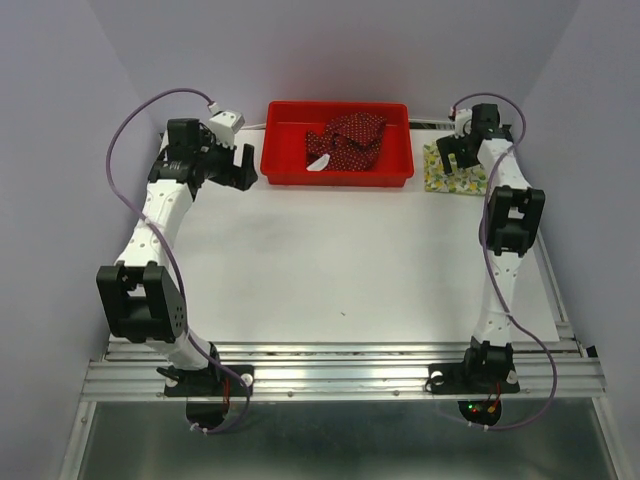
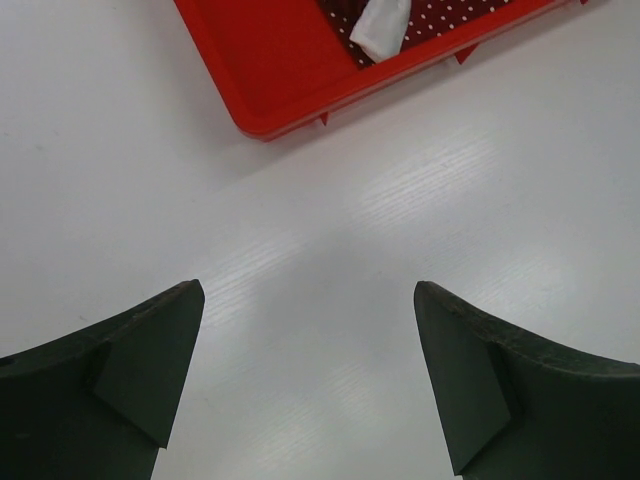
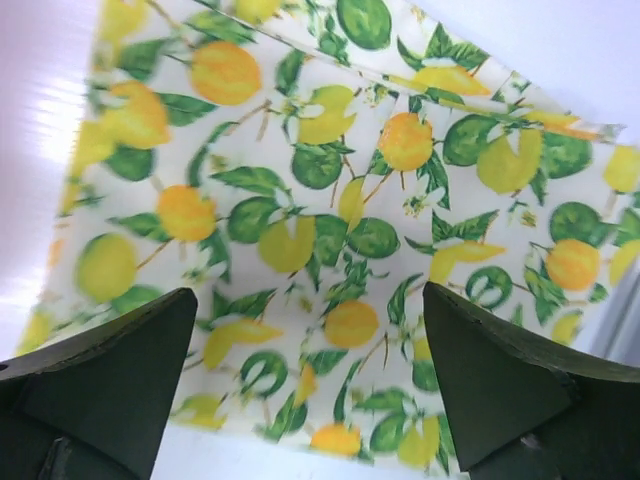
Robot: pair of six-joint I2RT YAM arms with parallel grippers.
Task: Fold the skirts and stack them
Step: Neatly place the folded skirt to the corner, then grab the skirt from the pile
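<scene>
The dark red dotted skirt (image 1: 348, 142) lies crumpled in the red tray (image 1: 285, 160) at the back; its white label and a corner show in the left wrist view (image 2: 440, 15). The lemon-print skirt (image 1: 447, 173) lies folded flat on the table at the back right and fills the right wrist view (image 3: 330, 230). My right gripper (image 1: 461, 152) hovers open just above it, holding nothing (image 3: 310, 300). My left gripper (image 1: 243, 168) is open and empty over bare table left of the tray's front corner (image 2: 310, 300).
The red tray (image 2: 290, 90) stands at the back centre, its front left corner just ahead of my left fingers. Walls close in the table at back and sides. The white table surface (image 1: 340, 260) spreads in front of the tray.
</scene>
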